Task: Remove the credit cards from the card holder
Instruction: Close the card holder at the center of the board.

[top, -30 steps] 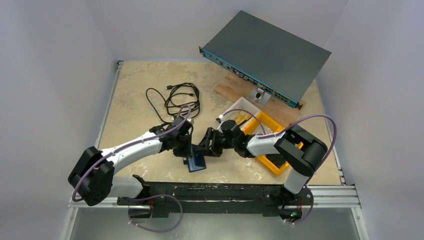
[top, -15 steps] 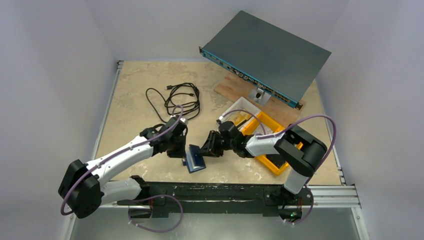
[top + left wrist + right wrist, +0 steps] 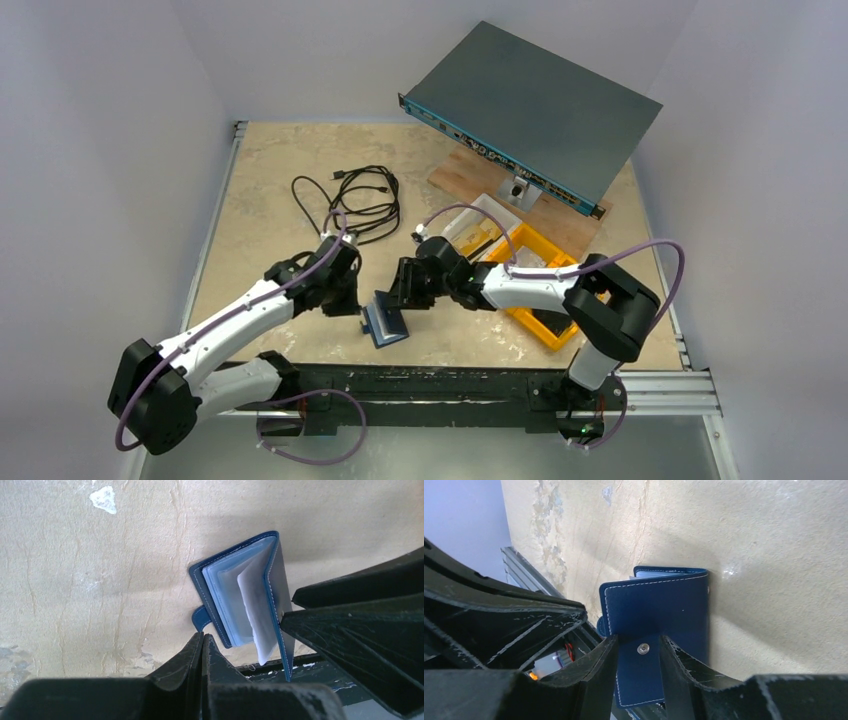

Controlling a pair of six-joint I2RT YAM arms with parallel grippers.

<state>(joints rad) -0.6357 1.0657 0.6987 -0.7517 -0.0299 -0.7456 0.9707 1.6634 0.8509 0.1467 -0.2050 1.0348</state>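
Observation:
The card holder is a navy folding wallet that stands open on edge near the table's front. In the left wrist view the card holder shows light blue sleeves and a white leaf; I cannot make out any separate card. My right gripper is part open at its cover. In the right wrist view my right gripper has its fingers on either side of the snap tab. My left gripper is shut and empty just left of the holder. Its tips lie below the small blue tab.
A coiled black cable lies behind the left arm. Yellow bins and a white tray stand at the right. A grey rack unit leans on a wooden board at the back. The black front rail runs just before the holder.
The left gripper has shifted left. The left gripper has drawn back from the holder's left side. The right gripper stays part open at the cover.

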